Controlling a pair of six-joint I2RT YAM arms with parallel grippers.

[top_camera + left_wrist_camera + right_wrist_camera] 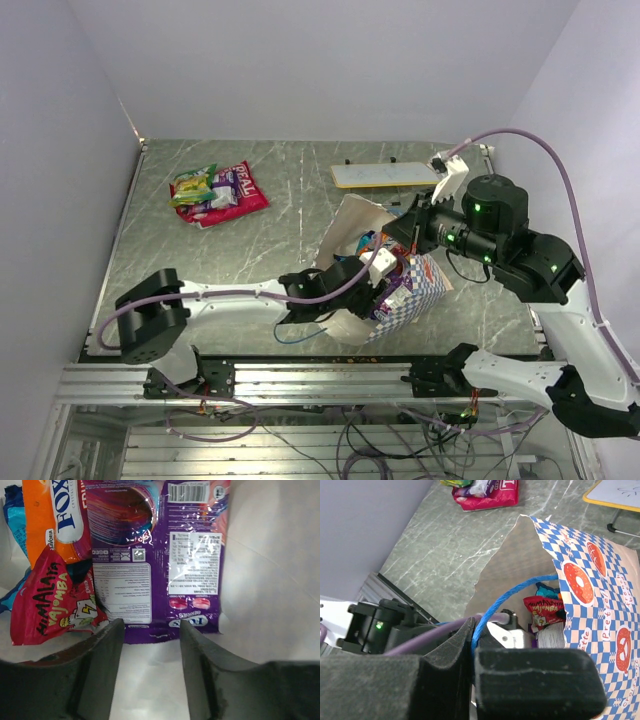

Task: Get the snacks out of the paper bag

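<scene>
The blue-and-white checkered paper bag (415, 295) lies on its side mid-table, its mouth held open. My right gripper (475, 645) is shut on the bag's thin blue cord handle (520, 587) at the rim. My left arm reaches into the mouth. Inside, my left gripper (150, 630) is open, and the lower edge of a purple snack packet (165, 555) lies just between its fingertips (116, 630). A red packet (47, 600), an orange one (55, 515) and a blue one (15, 515) lie to its left on the cream lining. More snacks (215, 190) lie in a pile on the table at far left.
A flat cream board (385, 175) on black feet stands behind the bag, close to my right wrist. The grey marbled table (250, 250) is bounded by white walls on the left, the back and the right. A metal rail (300, 380) runs along the near edge.
</scene>
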